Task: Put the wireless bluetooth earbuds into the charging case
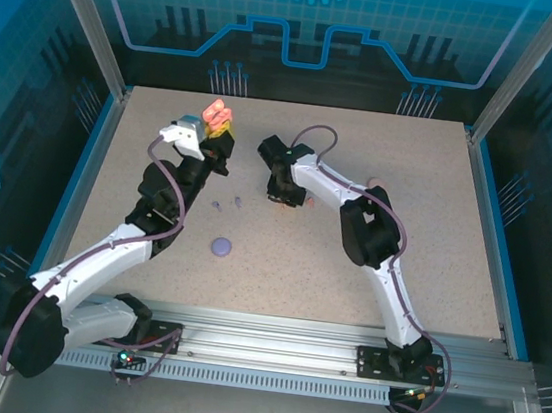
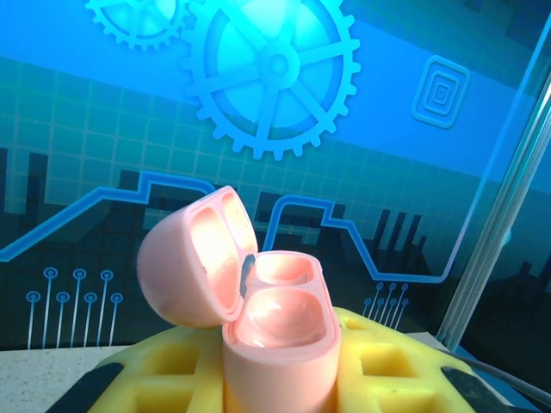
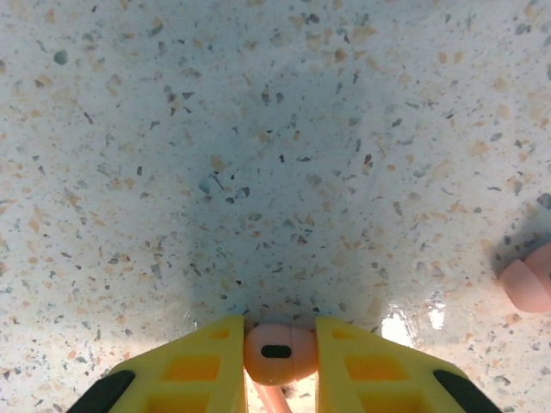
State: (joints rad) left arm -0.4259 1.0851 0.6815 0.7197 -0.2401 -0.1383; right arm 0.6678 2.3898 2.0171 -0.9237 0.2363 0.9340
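Open pink charging case (image 2: 258, 297) pinched between jaws of left gripper (image 2: 280, 366); pink earbud (image 3: 277, 351) pinched between jaws of right gripper (image 3: 280, 354), at the counter (image 3: 258, 172).

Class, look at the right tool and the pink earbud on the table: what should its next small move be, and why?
Probably raise the right tool slightly, once its grip feels firm. Its fingers flank the pink earbud on the table and seem to touch it, while the left tool holds the open pink case, ready to receive it.
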